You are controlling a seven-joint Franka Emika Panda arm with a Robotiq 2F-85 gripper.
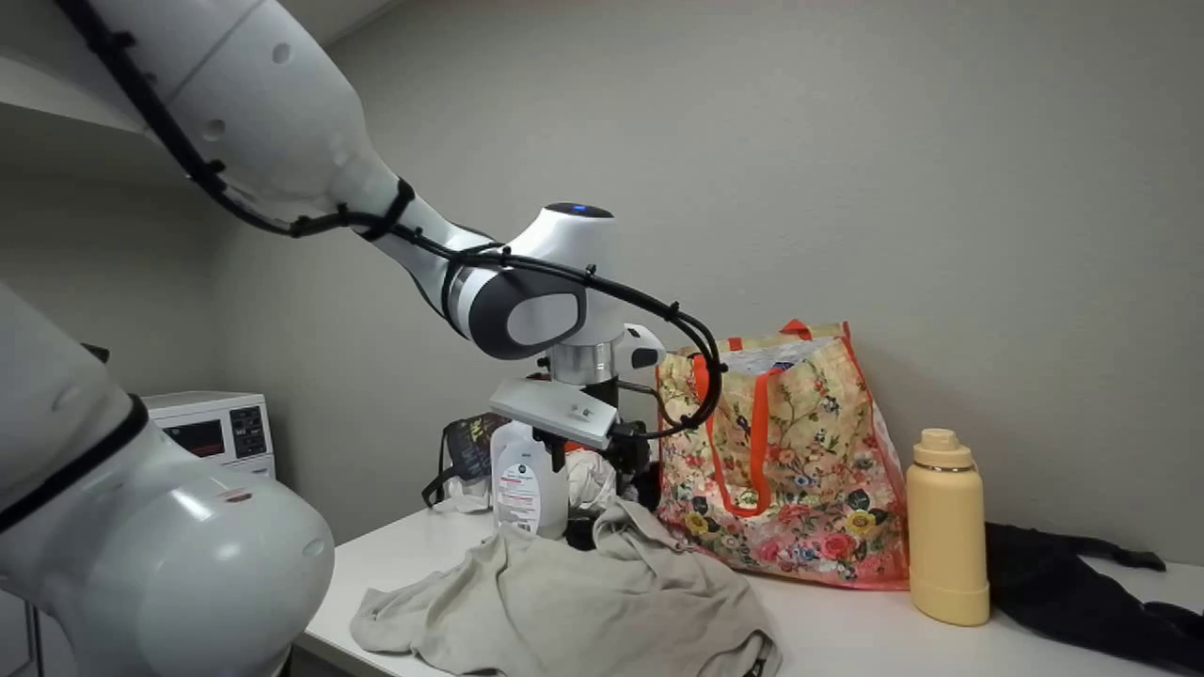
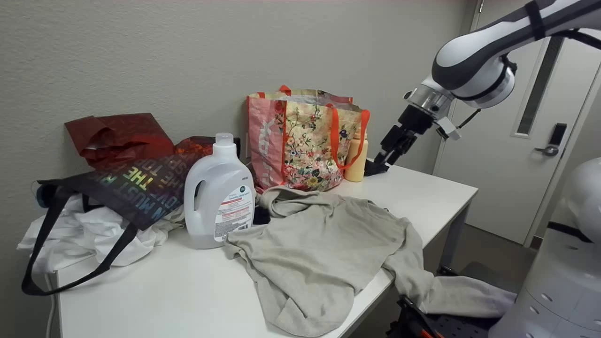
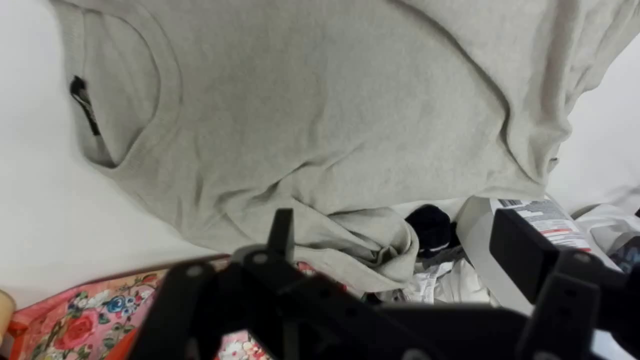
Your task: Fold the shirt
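Observation:
The grey-beige shirt [image 1: 583,602] lies spread and rumpled on the white table, also seen in an exterior view [image 2: 324,239]. There, one part hangs over the table's edge towards the robot's base. In the wrist view the shirt [image 3: 300,115] fills the upper part, with its neck opening and a black tag at left. A bunched sleeve lies between the tote bag and the detergent bottle. My gripper [image 1: 594,459] is above the table, apart from the shirt, and shows in an exterior view [image 2: 386,155]. In the wrist view the gripper [image 3: 405,237] is open with nothing between its fingers.
A floral tote bag [image 1: 818,470] and a yellow bottle [image 1: 948,536] stand along the wall. A detergent bottle [image 2: 220,202] touches or nearly touches the shirt. A lettered dark bag [image 2: 155,188], white cloth [image 2: 103,230] and black cloth heap [image 1: 1063,583] lie at the sides.

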